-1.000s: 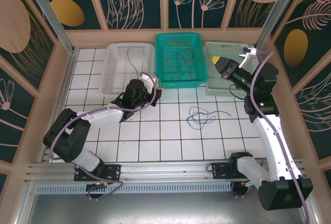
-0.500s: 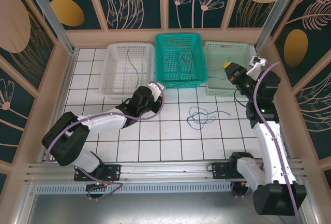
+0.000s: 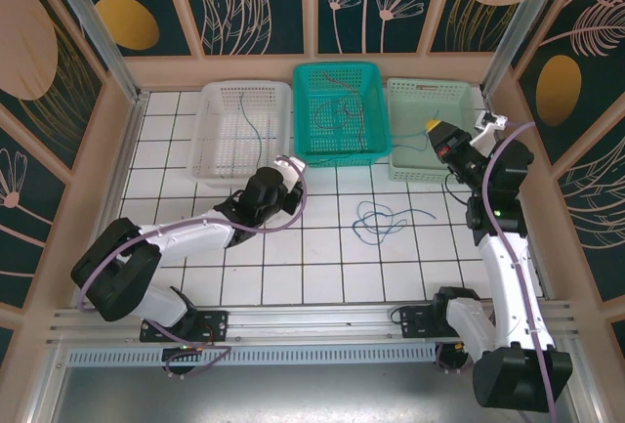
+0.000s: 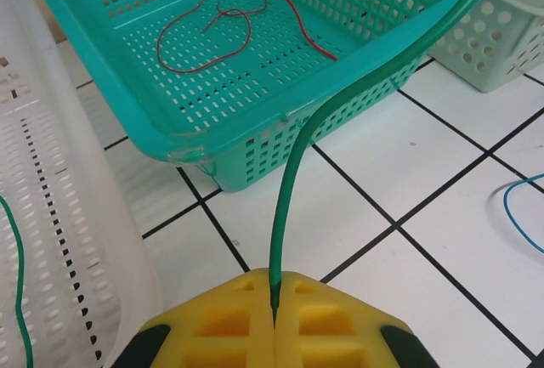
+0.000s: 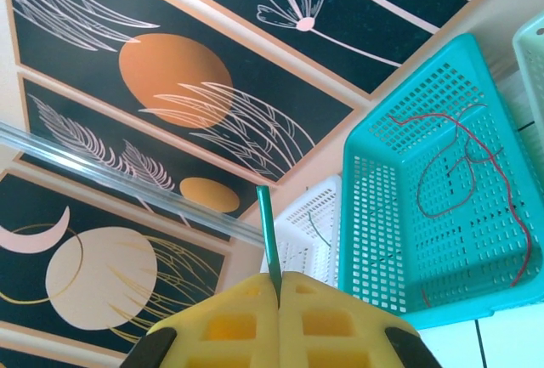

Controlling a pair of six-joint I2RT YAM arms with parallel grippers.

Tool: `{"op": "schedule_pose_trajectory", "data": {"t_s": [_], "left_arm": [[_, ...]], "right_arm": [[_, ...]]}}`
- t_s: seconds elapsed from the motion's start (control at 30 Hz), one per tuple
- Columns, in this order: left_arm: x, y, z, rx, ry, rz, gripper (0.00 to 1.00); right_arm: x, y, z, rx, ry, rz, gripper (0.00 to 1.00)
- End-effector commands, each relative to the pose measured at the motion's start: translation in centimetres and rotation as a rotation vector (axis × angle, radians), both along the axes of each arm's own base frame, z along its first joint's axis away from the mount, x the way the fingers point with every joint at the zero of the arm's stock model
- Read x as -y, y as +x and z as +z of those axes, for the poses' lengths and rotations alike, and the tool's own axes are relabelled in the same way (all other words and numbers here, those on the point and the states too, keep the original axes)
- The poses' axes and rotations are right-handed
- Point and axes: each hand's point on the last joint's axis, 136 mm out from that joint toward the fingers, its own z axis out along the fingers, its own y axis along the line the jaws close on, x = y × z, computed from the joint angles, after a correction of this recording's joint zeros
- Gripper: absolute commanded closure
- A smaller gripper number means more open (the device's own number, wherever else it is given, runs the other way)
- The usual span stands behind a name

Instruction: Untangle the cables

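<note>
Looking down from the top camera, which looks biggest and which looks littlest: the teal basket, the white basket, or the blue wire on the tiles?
1. Teal basket and white basket: they look about the same size, too close to rank.
2. Blue wire: clearly the smallest.

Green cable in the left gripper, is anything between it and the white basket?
Nothing visible. The left gripper pinches the green cable right beside the white basket. Farther along, the cable crosses the teal basket's corner.
</note>
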Motion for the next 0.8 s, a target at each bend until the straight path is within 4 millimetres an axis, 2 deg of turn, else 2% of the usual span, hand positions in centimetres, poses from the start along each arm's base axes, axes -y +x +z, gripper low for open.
{"op": "schedule_pose_trajectory", "data": {"t_s": [0.0, 0.03, 0.07, 0.1, 0.13, 0.2, 0.23, 0.33, 0.47, 0.6, 0.77], "left_arm": [[-1.0, -0.2, 0.2, 0.017, 0.019, 0.026, 1.0], [-0.9, -0.2, 0.5, 0.021, 0.012, 0.022, 1.0], [-0.9, -0.3, 0.9, 0.025, 0.002, 0.024, 0.89], [-1.0, -0.2, 1.2, 0.026, -0.002, 0.032, 0.62], [-1.1, -0.2, 1.4, 0.026, -0.001, 0.039, 0.46], [-1.4, -0.2, 2.4, 0.041, -0.011, 0.054, 0.32], [-1.5, -0.3, 3.1, 0.056, -0.026, 0.054, 0.3], [-1.7, -0.9, 7.0, 0.144, -0.093, 0.031, 0.26], [-2.5, -1.9, 11.1, 0.256, -0.134, 0.007, 0.11], [-0.8, -2.7, 12.8, 0.293, -0.12, -0.115, 0.06], [1.3, -2.0, 13.6, 0.322, -0.085, -0.195, 0.05]], "right_arm": [[-0.1, -0.4, 3.0, 0.12, -0.012, 0.018, 1.0], [-0.2, -0.4, 2.9, 0.124, -0.018, 0.023, 1.0], [-0.4, -0.5, 3.0, 0.13, -0.027, 0.029, 1.0], [-0.6, -0.5, 2.8, 0.128, -0.035, 0.035, 1.0], [-0.8, -0.5, 2.9, 0.133, -0.045, 0.039, 1.0], [-1.2, -0.4, 2.6, 0.129, -0.063, 0.053, 1.0], [-1.5, -0.3, 2.4, 0.124, -0.067, 0.061, 1.0], [-2.7, 0.1, 1.9, 0.111, -0.087, 0.107, 1.0], [-4.5, 0.5, 1.4, 0.105, -0.127, 0.168, 1.0], [-7.8, 0.0, 1.8, 0.121, -0.137, 0.324, 1.0], [-10.7, -1.0, 3.2, 0.163, -0.154, 0.467, 1.0]]}}
